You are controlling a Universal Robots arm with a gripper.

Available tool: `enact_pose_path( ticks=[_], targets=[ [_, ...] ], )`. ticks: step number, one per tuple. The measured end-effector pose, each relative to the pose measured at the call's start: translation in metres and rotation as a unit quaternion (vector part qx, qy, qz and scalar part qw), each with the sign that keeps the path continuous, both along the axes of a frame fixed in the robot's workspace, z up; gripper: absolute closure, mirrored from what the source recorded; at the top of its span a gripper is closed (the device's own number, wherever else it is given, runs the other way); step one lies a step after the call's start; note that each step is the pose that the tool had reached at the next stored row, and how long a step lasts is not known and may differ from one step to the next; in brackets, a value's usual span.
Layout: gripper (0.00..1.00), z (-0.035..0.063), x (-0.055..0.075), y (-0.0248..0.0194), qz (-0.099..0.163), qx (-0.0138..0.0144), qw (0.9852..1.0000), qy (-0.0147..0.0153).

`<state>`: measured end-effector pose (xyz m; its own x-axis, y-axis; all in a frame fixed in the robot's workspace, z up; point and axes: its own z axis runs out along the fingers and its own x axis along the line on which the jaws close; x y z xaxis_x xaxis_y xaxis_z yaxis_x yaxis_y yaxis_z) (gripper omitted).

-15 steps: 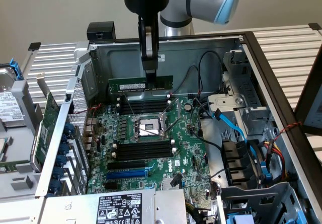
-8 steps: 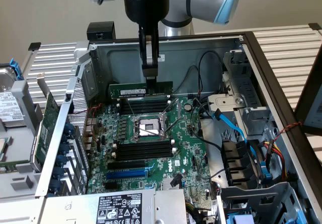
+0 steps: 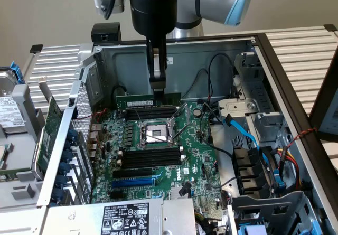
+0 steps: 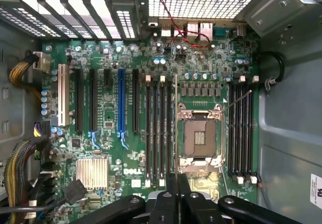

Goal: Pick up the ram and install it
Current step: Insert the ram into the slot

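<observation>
Open computer case [image 3: 285, 60] - motherboard [image 3: 198, 163] facing up, CPU socket [image 3: 156, 134] bare. Step in hand, as I judge it: pickup done, lining up for insertion. The ram [image 3: 134, 101] stands on edge, lengthwise along the far bank of memory slots [image 3: 150, 113], just above or touching it. Can't tell which; it doesn't look seated. Gripper [image 3: 158, 90] hangs over it from above, fingers [image 3: 157, 68] pressed together, pinching the ram's top edge near its middle. Next move calls for the edge square over one slot, notch matched, latches open, a straight push down - no tilt.
</observation>
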<state>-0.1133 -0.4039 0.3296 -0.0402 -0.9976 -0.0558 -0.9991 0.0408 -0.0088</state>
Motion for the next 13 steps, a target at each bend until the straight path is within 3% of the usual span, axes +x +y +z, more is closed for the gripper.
enact_pose_path(
  ticks=[4, 13],
  targets=[
    [0.88, -0.0071, 0.0, 0.0011, 0.0, -0.0005, 1.0, 0.0],
    [0.88, -0.0213, 0.0, 0.0003, -0.002, -0.0059, 1.0, 0.0]
  ],
)
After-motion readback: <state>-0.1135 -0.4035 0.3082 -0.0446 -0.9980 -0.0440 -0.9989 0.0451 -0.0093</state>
